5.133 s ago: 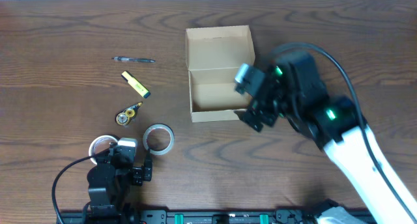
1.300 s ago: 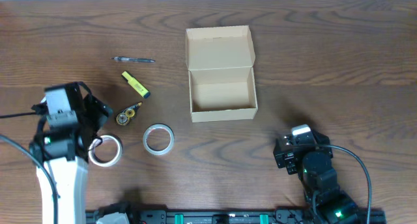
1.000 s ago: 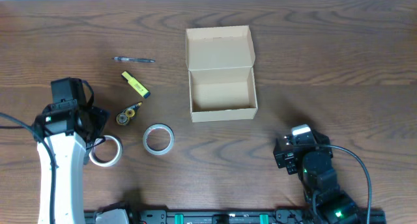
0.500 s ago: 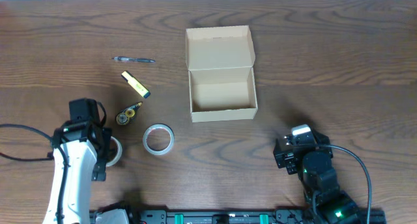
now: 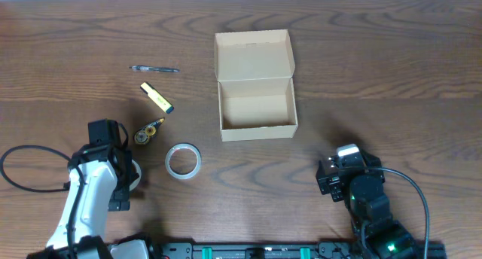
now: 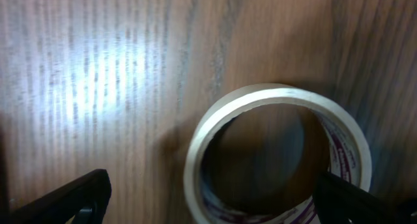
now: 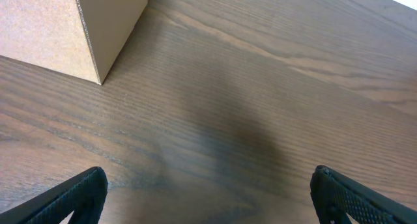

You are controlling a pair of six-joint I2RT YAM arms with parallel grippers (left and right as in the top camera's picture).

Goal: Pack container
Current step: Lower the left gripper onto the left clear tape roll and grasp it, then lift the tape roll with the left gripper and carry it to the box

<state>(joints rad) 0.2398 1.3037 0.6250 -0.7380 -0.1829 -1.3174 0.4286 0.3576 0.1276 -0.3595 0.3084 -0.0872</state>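
Observation:
The container is a light-tan cardboard box, open, its flap lid folded back, at the table's middle; its corner shows in the right wrist view. A white tape roll lies flat under my left gripper, whose open fingers straddle it; in the overhead view the arm covers most of that roll. A second tape roll lies to its right. My right gripper is open and empty, low over bare table at the front right of the box.
A yellow highlighter, a pen and a small yellow-and-black tape dispenser lie left of the box. The right arm's base sits at the front right.
My left arm has swung right and toward the front, and its gripper has come down over the left tape roll. The right arm drew back from the box earlier and stays still.

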